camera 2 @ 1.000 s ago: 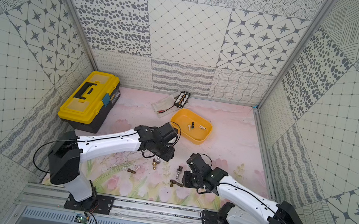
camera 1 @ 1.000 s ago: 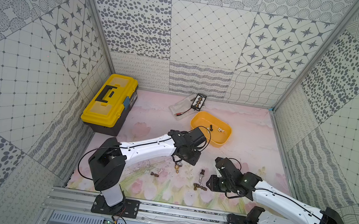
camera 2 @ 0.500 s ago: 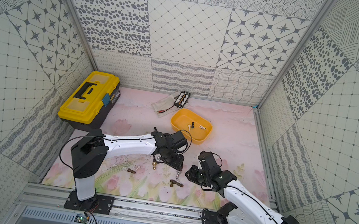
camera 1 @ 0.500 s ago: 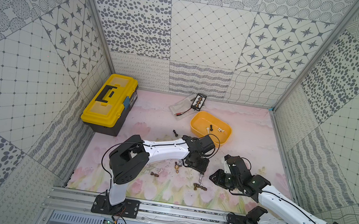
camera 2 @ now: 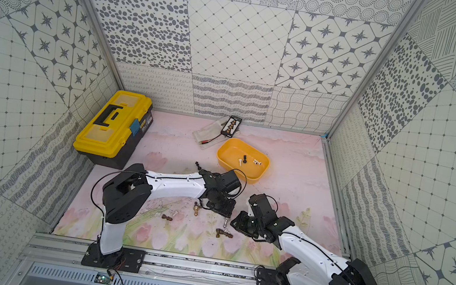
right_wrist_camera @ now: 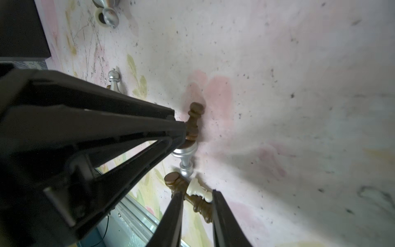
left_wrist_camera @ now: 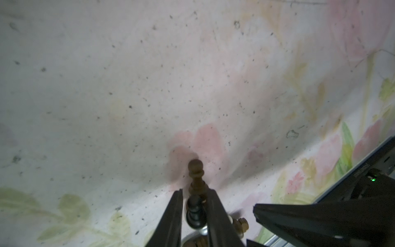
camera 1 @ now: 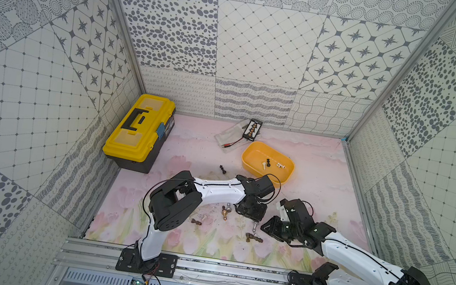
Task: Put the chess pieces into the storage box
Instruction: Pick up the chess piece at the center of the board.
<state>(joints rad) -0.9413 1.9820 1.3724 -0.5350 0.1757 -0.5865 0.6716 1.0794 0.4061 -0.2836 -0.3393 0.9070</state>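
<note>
The left claw (left_wrist_camera: 195, 191) was closing around a black pawn (left_wrist_camera: 195, 169), seemingly ready for the yellow tray (camera 1: 255, 158); the right claw (right_wrist_camera: 197, 193), narrow, straddled a white piece (right_wrist_camera: 197, 188), grip unclear.

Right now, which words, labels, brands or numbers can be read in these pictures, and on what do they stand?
None can be read.
Blue label on the yellow toolbox: too small.
White print on a black arm part: blurred.
</note>
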